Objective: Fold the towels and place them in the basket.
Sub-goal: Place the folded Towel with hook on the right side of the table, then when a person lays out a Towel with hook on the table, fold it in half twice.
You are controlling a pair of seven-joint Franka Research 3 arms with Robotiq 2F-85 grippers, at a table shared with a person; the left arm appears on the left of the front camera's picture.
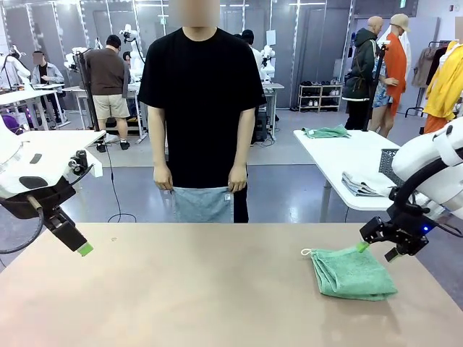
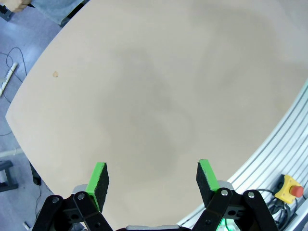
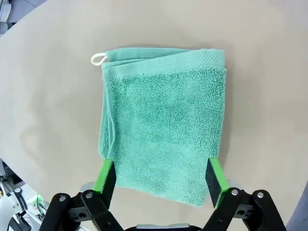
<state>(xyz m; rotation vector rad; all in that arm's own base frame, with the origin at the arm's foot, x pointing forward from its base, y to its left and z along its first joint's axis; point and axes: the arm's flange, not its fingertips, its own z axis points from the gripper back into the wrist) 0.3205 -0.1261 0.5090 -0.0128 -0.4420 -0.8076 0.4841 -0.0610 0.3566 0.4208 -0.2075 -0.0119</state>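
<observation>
A mint green towel [image 1: 353,272] lies folded on the right side of the tan table [image 1: 202,289], its white loop [image 1: 307,252] pointing left. My right gripper [image 1: 376,251] hovers open at the towel's far right corner. In the right wrist view its fingers [image 3: 107,174] stand either side of the green towel's [image 3: 163,125] near edge. My left gripper [image 1: 81,247] hangs open over the bare left edge of the table, nothing between its pads [image 2: 100,177]. A person across the table holds a pale blue-grey towel [image 1: 202,204] at waist height. A dark lattice basket [image 1: 388,163] peeks out behind my right arm.
A white side table [image 1: 340,155] at the back right carries folded cloths [image 1: 364,184] and a green cloth [image 1: 327,132]. A yellow box with a red stop button [image 2: 290,188] sits on the rail beside the table's edge.
</observation>
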